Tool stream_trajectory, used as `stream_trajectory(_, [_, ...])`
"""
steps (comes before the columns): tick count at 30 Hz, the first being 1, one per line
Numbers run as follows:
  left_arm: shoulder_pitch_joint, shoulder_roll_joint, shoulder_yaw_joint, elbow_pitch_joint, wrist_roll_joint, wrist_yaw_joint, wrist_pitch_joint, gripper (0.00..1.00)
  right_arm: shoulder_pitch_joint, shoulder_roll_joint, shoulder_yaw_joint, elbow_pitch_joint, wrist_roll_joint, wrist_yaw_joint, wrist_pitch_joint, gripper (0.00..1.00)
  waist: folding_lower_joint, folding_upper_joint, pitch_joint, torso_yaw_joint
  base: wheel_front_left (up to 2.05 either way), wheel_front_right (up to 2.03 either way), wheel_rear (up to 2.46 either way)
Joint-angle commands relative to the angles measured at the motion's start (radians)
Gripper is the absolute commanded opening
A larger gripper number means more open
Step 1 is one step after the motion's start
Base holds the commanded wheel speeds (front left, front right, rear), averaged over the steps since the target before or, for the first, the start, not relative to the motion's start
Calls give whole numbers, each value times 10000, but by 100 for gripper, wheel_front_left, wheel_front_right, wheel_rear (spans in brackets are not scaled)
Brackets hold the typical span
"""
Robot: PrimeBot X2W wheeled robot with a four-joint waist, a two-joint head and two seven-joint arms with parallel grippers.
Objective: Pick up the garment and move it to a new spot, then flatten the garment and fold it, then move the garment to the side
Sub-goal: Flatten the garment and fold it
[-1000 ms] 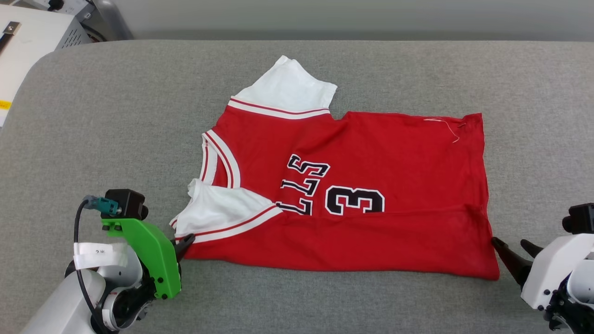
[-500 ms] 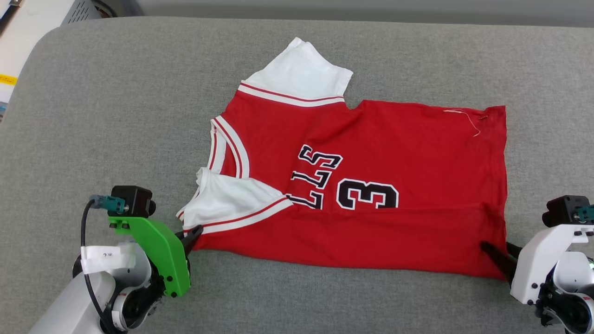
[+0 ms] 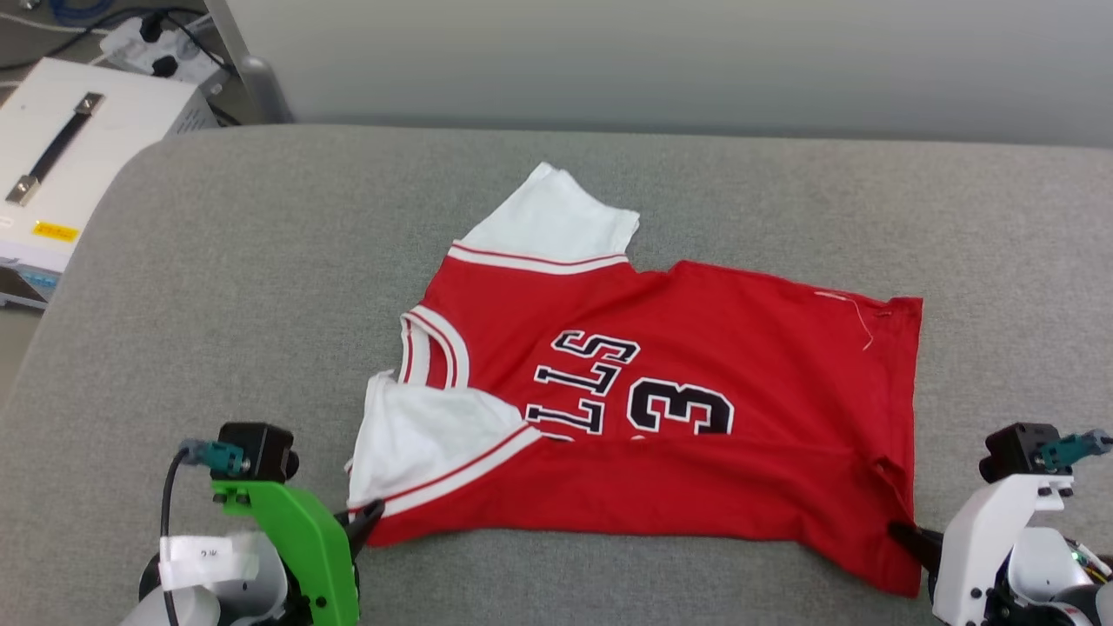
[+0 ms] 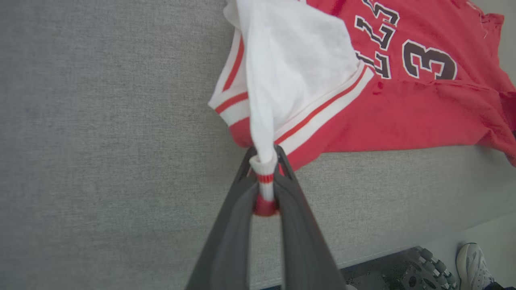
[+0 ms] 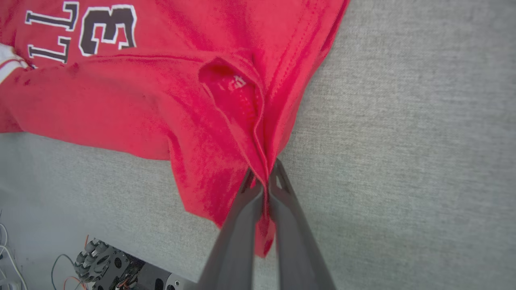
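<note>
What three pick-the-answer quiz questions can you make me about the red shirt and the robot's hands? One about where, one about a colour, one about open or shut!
1. Where does the left hand hold the shirt?
A. the white sleeve
B. the neck hole
C. the far hem corner

2. What colour is the number 3?
A. green
B. black
C. yellow

3. How is the right hand?
A. wide open
B. shut on air
C. shut on the shirt

Answers:
1 A, the striped sleeve edge is pinched in it.
2 B, it is black with a white outline.
3 C, red cloth is squeezed in its grip.
</note>
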Motion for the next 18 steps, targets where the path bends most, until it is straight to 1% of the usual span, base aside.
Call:
stream_trajectory(1, [757,329,162,-401,-189,344,32,0,531,46,-102,-264,183,4,160,0,0,0,-965,-63,0,0,0])
stream_trajectory(5, [1533,633,359,-902,-342,731,61,0,1089,100,-320,-523,138,4,311,0,0,0,-1232,-66,0,0,0])
stream_trajectory(9, [2145,713,417,-1135,-514,974,79,0,1591,231,-620,-657,27,4,404,0,0,0,-1288,-66,0,0,0])
stream_trajectory(13, [2341,492,290,-923,-682,893,43,0,1936,488,-842,-661,-85,4,375,0,0,0,-1193,-69,0,0,0])
stream_trajectory(18, [1989,99,174,-249,-740,596,-145,0,1929,683,-898,-484,-263,4,34,0,0,0,-971,-166,0,0,0])
